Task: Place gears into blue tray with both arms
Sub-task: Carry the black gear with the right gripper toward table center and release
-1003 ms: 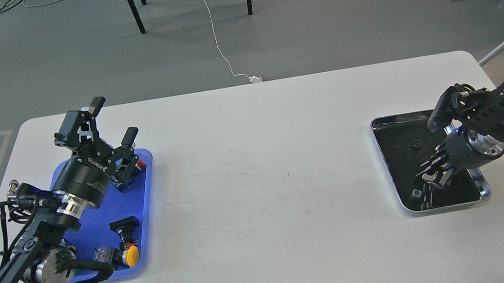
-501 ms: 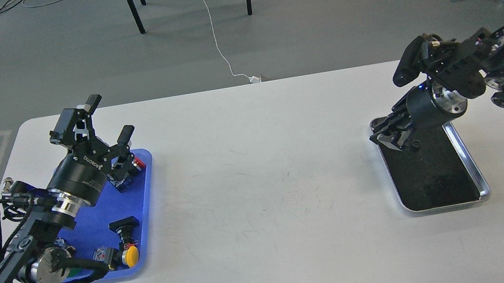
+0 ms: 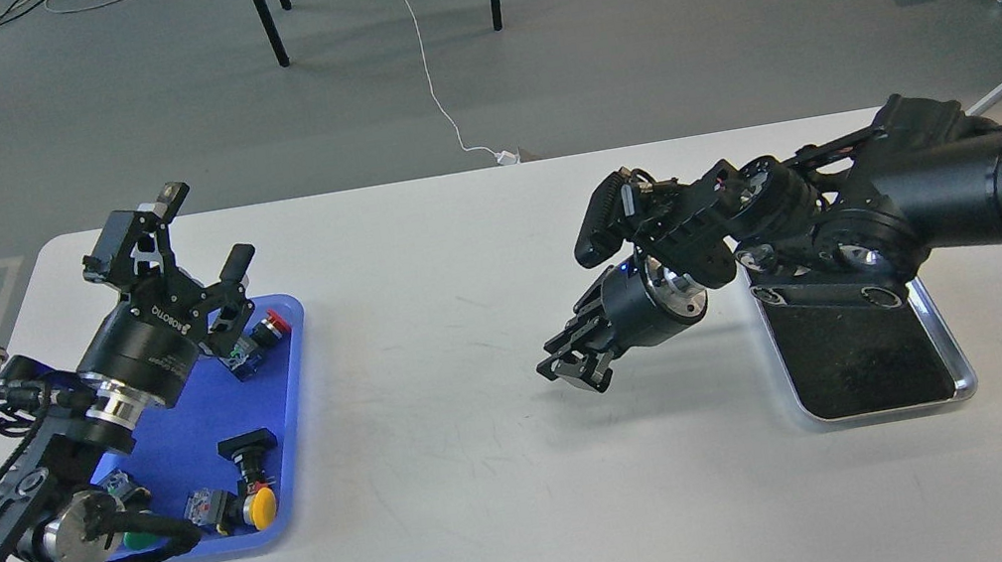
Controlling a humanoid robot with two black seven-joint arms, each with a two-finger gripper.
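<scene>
The blue tray (image 3: 182,422) lies at the table's left and holds several coloured-cap push-button switches. My left gripper (image 3: 208,231) hangs open above the tray's far end, its two fingers wide apart and empty. My right arm reaches in from the right across the black tray (image 3: 953,355). Its gripper (image 3: 575,370) hovers over the bare table to the right of centre, pointing down and left. Those fingers form a dark cluster, and I cannot make out a gap or anything between them. No gears show; the arm covers the black tray's far end.
In the blue tray are a yellow-cap switch (image 3: 263,507), a red-cap switch (image 3: 272,328), a green-cap one (image 3: 136,540) and a black one (image 3: 248,446). The black tray has a silver rim and stands at the right. Chair legs and cables lie beyond the far edge.
My right gripper has risen out of the black tray and swung left to over the table's middle. The left gripper has drifted slightly left and up, still open.
</scene>
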